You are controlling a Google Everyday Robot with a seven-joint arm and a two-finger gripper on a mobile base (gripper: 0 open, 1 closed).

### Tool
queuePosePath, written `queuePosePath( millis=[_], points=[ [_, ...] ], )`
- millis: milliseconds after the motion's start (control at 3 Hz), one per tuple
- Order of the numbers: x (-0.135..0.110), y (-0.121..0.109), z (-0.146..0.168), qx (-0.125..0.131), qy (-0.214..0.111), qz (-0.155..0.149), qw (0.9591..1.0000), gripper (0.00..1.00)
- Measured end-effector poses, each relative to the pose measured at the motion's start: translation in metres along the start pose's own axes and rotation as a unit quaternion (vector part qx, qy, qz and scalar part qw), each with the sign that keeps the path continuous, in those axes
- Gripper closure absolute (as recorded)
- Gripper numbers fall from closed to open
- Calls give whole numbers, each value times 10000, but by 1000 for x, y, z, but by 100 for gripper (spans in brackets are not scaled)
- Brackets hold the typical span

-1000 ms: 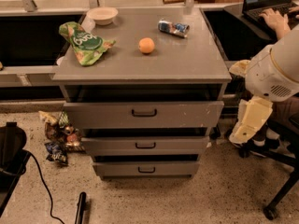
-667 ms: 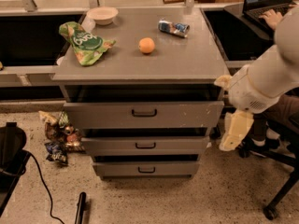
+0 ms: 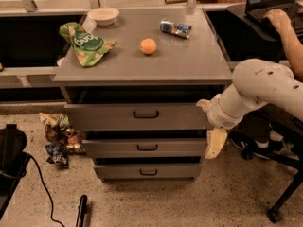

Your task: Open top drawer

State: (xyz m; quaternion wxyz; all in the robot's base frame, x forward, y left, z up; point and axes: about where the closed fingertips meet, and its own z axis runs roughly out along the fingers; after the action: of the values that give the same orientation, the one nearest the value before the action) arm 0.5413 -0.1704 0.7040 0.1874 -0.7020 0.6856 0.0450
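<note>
Only one cam here, up high out front, tilted down at the counter (image 3: 189,65) and top drawer (image 3: 104,118) from fairly close. Pincer (image 3: 215,144) hangs around 4 o'clock.

grey cabinet top (image 3: 189,63) carries a green chip bag (image 3: 87,44), white bowl (image 3: 103,16), orange (image 3: 148,46) and a can (image 3: 175,28) on its side; the gripper (image 3: 215,144) hangs below its right front corner.
</note>
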Motion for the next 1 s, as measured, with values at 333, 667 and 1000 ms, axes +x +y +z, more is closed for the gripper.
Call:
queuePosePath(
  millis=[333, 667, 1000],
  points=[
    [0, 0, 0, 1, 1, -3, 10000, 0],
    [0, -18, 12, 134, 153, -293, 9994, 0],
    [-3, -39, 21, 270, 316, -663, 9969, 0]
  ],
)
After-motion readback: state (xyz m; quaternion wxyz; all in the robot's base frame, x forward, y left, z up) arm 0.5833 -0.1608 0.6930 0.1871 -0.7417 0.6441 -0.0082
